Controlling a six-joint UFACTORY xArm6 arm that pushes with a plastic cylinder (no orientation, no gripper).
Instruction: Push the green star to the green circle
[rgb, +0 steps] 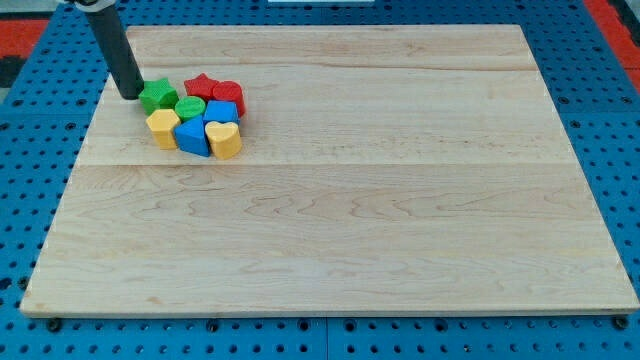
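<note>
The green star (157, 96) lies near the board's upper left, at the left end of a tight cluster of blocks. The green circle (190, 108) sits just to its lower right, touching it or nearly so. My tip (131, 95) is at the star's left side, right against it or a hair away. The dark rod rises from the tip toward the view's top left.
The cluster also holds a red star (203, 87), a red block (229, 97), a blue cube (222, 112), a yellow hexagon (162, 127), a blue block (192, 137) and a yellow heart (224, 140). The wooden board (330, 230) lies on a blue pegboard.
</note>
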